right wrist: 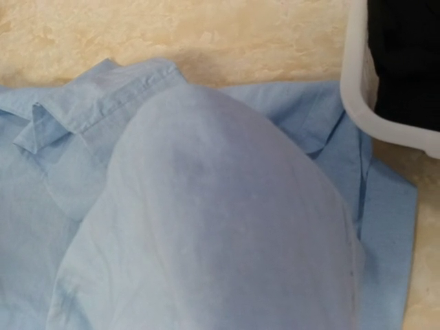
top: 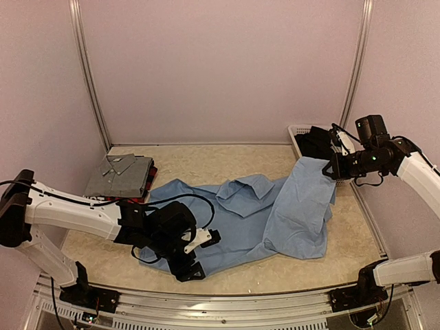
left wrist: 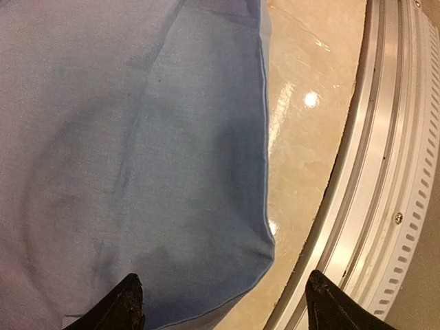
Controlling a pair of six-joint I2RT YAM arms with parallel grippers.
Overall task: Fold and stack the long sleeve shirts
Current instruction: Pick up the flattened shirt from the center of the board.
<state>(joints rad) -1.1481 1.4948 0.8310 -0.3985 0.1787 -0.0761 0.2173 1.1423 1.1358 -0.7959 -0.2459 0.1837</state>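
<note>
light blue shirt [top: 275, 213], grey shirt [top: 120, 175] (white basket [top: 295, 130])

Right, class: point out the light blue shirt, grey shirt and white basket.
light blue shirt [top: 254, 227], top view, on its spread body.
grey shirt [top: 122, 176], top view, on its folded front.
white basket [right wrist: 353, 75], right wrist view, on its rim.

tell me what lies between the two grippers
The light blue shirt fills that stretch in the top view: the open left gripper hovers at its near edge, the right gripper is shut on its lifted end.
</note>
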